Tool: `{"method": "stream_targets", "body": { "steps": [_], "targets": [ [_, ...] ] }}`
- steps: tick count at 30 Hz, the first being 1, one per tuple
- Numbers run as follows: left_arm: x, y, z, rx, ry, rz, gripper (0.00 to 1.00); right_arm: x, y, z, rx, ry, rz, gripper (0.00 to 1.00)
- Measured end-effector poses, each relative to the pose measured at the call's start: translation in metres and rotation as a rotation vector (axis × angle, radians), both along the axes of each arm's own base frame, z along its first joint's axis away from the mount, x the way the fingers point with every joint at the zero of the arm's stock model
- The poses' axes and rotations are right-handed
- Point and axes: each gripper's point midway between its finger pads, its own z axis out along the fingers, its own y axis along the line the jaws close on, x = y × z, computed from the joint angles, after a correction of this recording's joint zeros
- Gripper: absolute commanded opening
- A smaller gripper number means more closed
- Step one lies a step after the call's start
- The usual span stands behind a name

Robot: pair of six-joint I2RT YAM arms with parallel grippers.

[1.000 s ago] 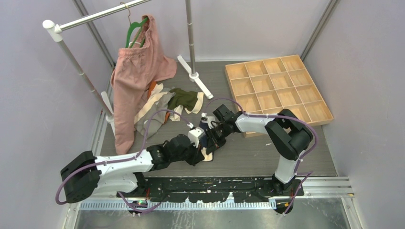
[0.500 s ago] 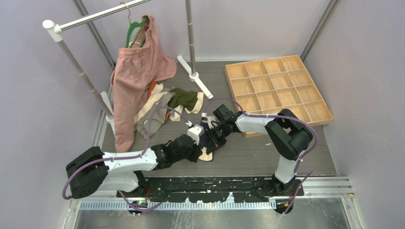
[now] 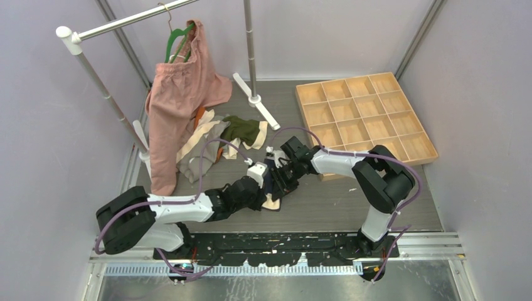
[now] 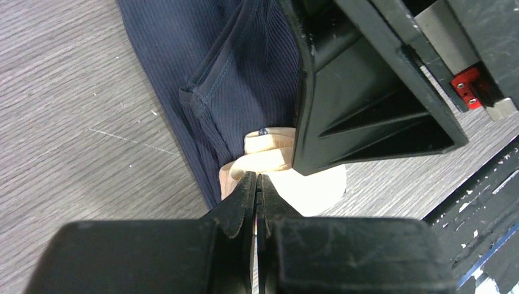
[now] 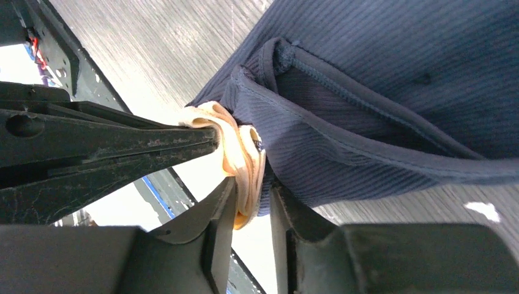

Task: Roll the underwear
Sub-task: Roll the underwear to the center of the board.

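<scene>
Right tool (image 5: 251, 191) wider around underwear (image 5: 379, 79) waistband

Seen from above, the navy ribbed boxer briefs with a cream waistband (image 3: 272, 201) lie almost wholly under the black left gripper (image 3: 263, 185) and the black right gripper (image 3: 281, 181), which meet over them. Only a cream corner and a dark sliver show. The heap of cream-banded briefs (image 3: 210, 145) is partly covered by the large pink garment (image 3: 179, 113), so its pieces cannot be counted. The white right arm (image 3: 339, 162) crosses the near left edge of the wooden compartment tray (image 3: 367, 116). The white clothes rack's upright pole (image 3: 249, 50) runs off the top edge. In both wrist views the navy cloth runs out of frame. Whether the left fingers (image 4: 242, 196) catch any cloth between them cannot be told.
</scene>
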Motion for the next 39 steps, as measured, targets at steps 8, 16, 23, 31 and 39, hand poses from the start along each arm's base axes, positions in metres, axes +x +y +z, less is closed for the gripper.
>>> {"method": "stream_targets", "body": {
  "steps": [8, 16, 23, 31, 39],
  "targets": [
    [0.003, -0.005, -0.002, -0.019, 0.009, 0.020, 0.01, 0.003, -0.008, 0.007, -0.023, -0.043, -0.030, 0.38],
    [0.004, -0.005, -0.002, -0.024, 0.011, 0.028, 0.01, 0.009, -0.018, 0.010, -0.064, -0.101, -0.079, 0.33],
    [0.004, -0.005, -0.002, -0.033, 0.016, 0.041, 0.01, 0.015, -0.028, 0.000, -0.127, -0.133, -0.117, 0.38],
    [0.004, -0.005, -0.003, -0.059, 0.012, 0.048, 0.01, 0.026, -0.043, 0.015, -0.125, -0.284, -0.184, 0.53],
    [0.007, -0.006, -0.005, -0.089, 0.017, 0.069, 0.01, 0.046, -0.049, 0.066, 0.055, -0.605, -0.252, 0.63]
  ]
}}
